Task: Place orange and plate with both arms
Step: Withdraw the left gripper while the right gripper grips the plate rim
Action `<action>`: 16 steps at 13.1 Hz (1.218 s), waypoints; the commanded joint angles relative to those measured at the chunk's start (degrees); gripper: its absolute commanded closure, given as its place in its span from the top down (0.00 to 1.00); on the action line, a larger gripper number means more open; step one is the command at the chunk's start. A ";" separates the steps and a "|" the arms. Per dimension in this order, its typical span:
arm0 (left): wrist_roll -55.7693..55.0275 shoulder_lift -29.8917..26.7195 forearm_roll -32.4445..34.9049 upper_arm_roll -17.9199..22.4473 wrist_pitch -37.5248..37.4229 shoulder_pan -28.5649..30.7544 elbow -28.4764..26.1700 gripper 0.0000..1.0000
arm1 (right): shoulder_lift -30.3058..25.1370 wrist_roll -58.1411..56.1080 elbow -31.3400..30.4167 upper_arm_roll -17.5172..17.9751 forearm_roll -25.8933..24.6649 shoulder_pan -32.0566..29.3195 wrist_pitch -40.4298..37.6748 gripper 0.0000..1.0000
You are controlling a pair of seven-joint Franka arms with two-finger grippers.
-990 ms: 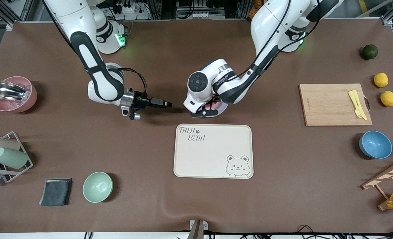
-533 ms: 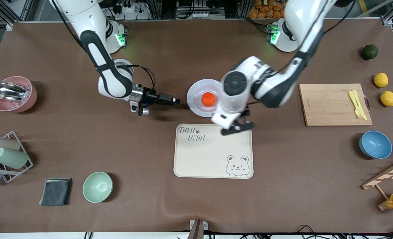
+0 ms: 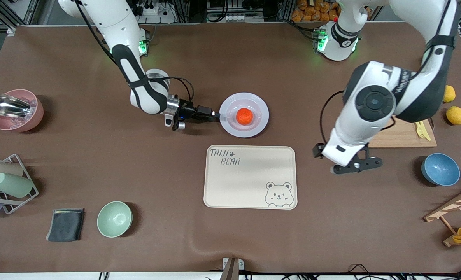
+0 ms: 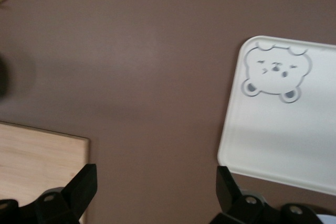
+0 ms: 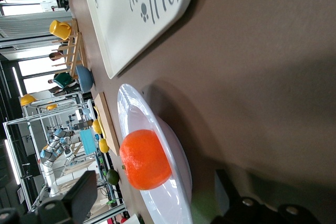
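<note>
One small red-orange orange sits in the glossy pale round plate on the brown worktop; right pincer, spread, meets its rim to grip; left pincer, spread, moves away from the plate.

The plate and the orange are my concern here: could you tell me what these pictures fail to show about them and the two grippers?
- Plate: whether the right gripper touches its rim; front view, too small.
- Orange: its underside, hidden by the plate well.
- Left gripper: parts behind the fingertips cut off by the left wrist view's edge.
- Cutting board: partly hidden by the left arm.
</note>
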 commanded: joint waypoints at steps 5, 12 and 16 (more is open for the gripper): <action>21.85 -12.52 -11.23 16.75 -8.41 -3.84 -2.61 1.00 | 3.19 -7.37 1.23 -0.36 8.83 3.86 0.18 0.52; 33.19 -23.69 -16.60 15.81 -17.12 0.99 -3.93 1.00 | 2.22 -7.03 1.40 -0.36 10.42 4.57 0.45 0.00; 29.98 -24.05 -17.59 13.79 -18.52 1.26 -3.67 1.00 | -2.60 -1.59 1.23 -0.36 10.51 4.12 0.45 0.00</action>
